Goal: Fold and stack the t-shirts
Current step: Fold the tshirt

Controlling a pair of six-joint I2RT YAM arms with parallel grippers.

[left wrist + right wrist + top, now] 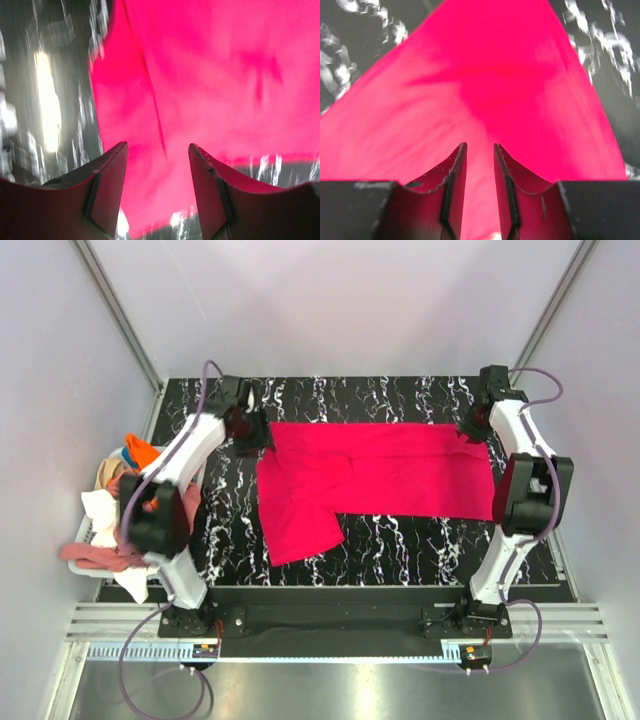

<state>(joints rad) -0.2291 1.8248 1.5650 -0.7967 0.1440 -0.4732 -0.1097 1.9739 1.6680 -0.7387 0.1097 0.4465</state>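
Spread t-shirt: plain bright pinkish-red.
Table: black, veined with white marbling.
Heaped t-shirts: orange, white, beige and dusty pink are seen.
Left arm and right arm: white shells, black joints.
Walls: plain pale grey.

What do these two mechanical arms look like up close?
The left arm and right arm are slim white segments linked by chunky black joints, standing on black bases. A thin purple cable loops along each. The left gripper and right gripper each end in two dark, wedge-shaped fingers tapering to blunt tips.
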